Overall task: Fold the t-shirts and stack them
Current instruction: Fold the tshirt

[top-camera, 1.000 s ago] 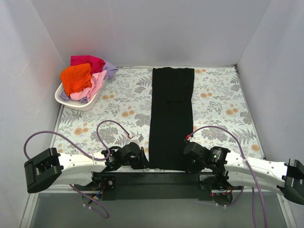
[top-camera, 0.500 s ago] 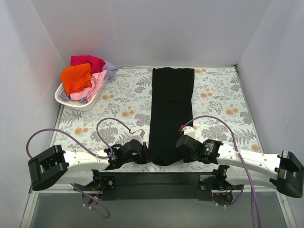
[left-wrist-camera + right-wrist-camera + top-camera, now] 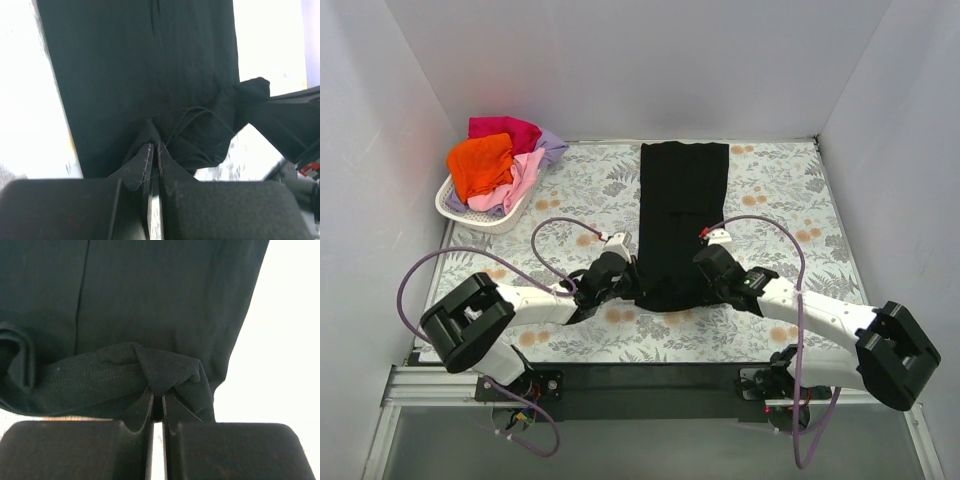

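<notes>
Over the worktop (image 3: 780,200), from the top camera, we see the black t-shirt (image 3: 682,200) lying as a long narrow strip down the middle. Its far end is near the back wall and its near end is bunched up between the two arms. Our left claw (image 3: 636,284) reaches in from the left and our right claw (image 3: 694,288) from the right, each at a near corner of the strip. From this height we cannot tell how far the fingers stand apart. At the far left corner the white basket (image 3: 452,207) holds the orange t-shirt (image 3: 480,165), the pink t-shirt (image 3: 525,175), the magenta-red t-shirt (image 3: 505,128) and the lavender t-shirt (image 3: 552,146), heaped loosely and well apart from the black one.

From the left wrist, we see the left claw (image 3: 152,155) pinched almost completely together, with a tuft of the black t-shirt (image 3: 140,60) caught between its fingertips. The cloth sags in folds to the right, toward the right arm (image 3: 287,125).

From the right wrist, we see the right claw (image 3: 157,399) likewise closed to a thin slit on a folded corner of the black t-shirt (image 3: 150,290), whose hemmed edge curls away to the left.
</notes>
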